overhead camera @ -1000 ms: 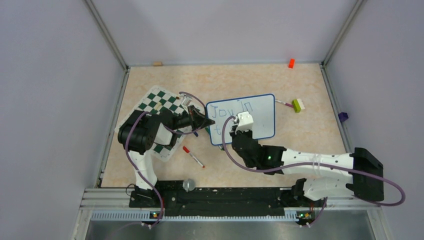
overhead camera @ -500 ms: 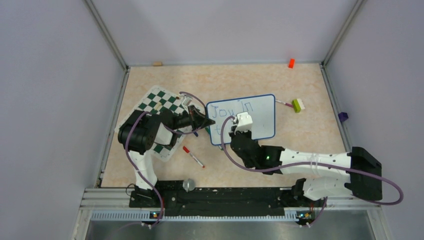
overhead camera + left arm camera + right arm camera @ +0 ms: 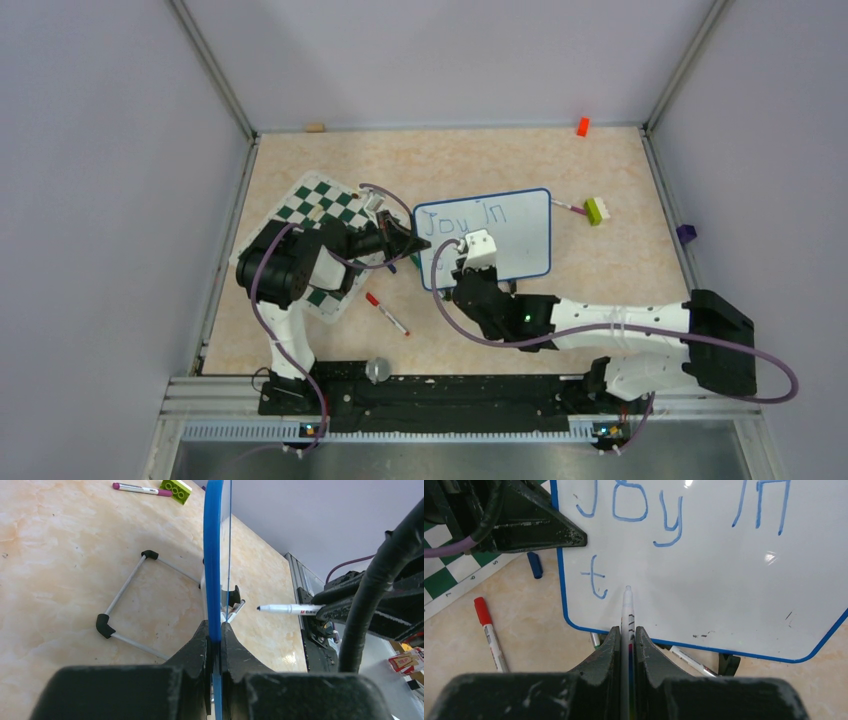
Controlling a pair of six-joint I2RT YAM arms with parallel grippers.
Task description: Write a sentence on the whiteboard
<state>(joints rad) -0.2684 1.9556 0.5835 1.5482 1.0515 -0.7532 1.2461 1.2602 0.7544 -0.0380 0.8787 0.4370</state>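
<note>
Fingers of the left gripper (image 3: 215,632) are pinched tight on the left frame edge of the whiteboard (image 3: 213,555). The right gripper (image 3: 626,635) is clamped on a marker (image 3: 627,607), its tip close to the whiteboard, just right of the lone "t" (the sentence (image 3: 672,527) so far reads "Joy in" above it). Since a second ago the right arm (image 3: 610,320) has slid toward the whiteboard's left edge; it reaches in low and outstretched.

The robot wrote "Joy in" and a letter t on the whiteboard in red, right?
Not red. The right wrist view shows the writing on the whiteboard is blue. The rest is right: it says "Joy in", with a t below.
</note>
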